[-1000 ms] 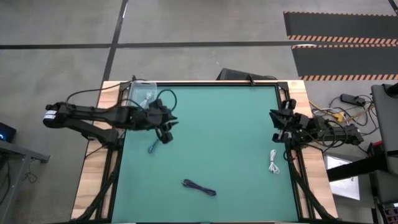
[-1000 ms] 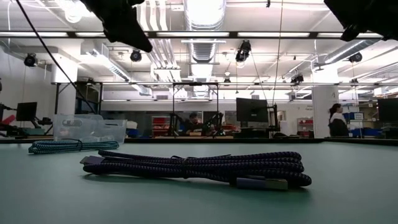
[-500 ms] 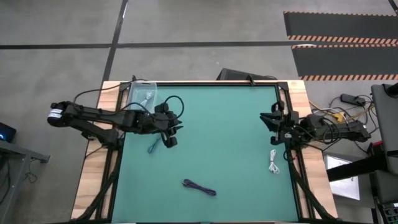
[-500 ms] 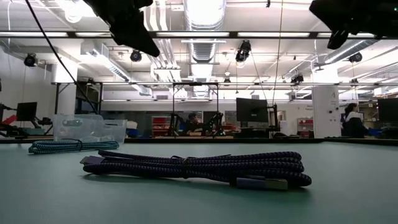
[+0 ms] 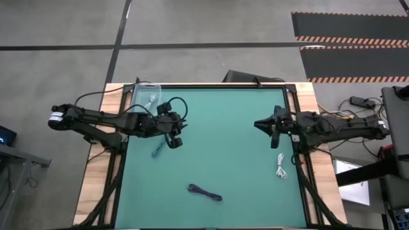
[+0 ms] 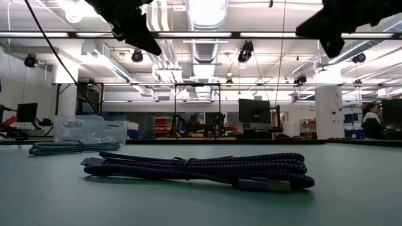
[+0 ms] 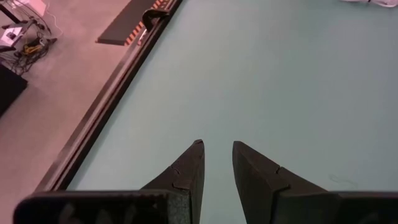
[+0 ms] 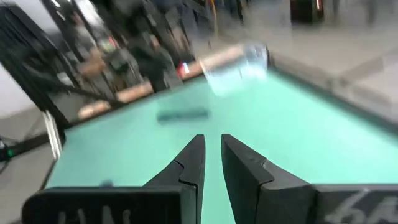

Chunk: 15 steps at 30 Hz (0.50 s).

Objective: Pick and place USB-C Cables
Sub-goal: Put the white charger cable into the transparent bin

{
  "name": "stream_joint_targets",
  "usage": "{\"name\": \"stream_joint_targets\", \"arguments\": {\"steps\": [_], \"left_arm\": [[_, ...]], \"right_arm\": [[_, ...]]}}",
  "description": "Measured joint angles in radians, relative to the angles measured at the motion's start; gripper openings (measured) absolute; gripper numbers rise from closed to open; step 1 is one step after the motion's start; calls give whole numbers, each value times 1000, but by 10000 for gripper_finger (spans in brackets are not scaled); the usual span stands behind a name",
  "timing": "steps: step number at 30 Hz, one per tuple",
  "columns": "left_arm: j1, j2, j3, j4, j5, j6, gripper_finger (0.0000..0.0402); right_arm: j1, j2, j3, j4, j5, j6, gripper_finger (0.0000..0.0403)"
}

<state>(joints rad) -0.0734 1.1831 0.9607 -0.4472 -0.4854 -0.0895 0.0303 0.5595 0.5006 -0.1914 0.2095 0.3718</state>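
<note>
Three loose USB-C cable bundles lie flat on the green mat (image 5: 223, 160). A teal one (image 5: 156, 151) is at the left, a dark purple one (image 5: 204, 192) near the front edge, and a white one (image 5: 281, 167) at the right. Another light cable lies inside the clear container (image 5: 146, 96) at the far left corner. My left gripper (image 5: 177, 140) hovers above the mat just right of the teal cable, open, with nothing between its fingers (image 7: 217, 146). My right gripper (image 5: 257, 124) hangs above the mat's right part, pointing toward the left arm, open on nothing (image 8: 213, 138).
The mat's raised dark border (image 7: 106, 106) runs along the wooden table edge. In the low view the purple cable (image 6: 201, 169) lies in front, with the teal cable (image 6: 63, 147) and the container (image 6: 88, 129) behind it at the left. The mat's middle is bare.
My right gripper has risen from the table's right edge and swung out over the mat toward the left, tipping from pointing down to nearly level and rolling as it went. The cables have stayed where they lay.
</note>
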Motion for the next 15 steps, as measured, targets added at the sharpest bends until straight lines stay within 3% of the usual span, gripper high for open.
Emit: {"name": "stream_joint_targets", "arguments": {"steps": [8, 15], "left_arm": [[0, -5, 2, 22, -5, 37, 67], [0, -4, 3, 21, -56, 49, 67]], "right_arm": [[6, 142, 150, -400, -18, 295, 43], [11, 267, 202, -547, -160, 483, 43]]}}
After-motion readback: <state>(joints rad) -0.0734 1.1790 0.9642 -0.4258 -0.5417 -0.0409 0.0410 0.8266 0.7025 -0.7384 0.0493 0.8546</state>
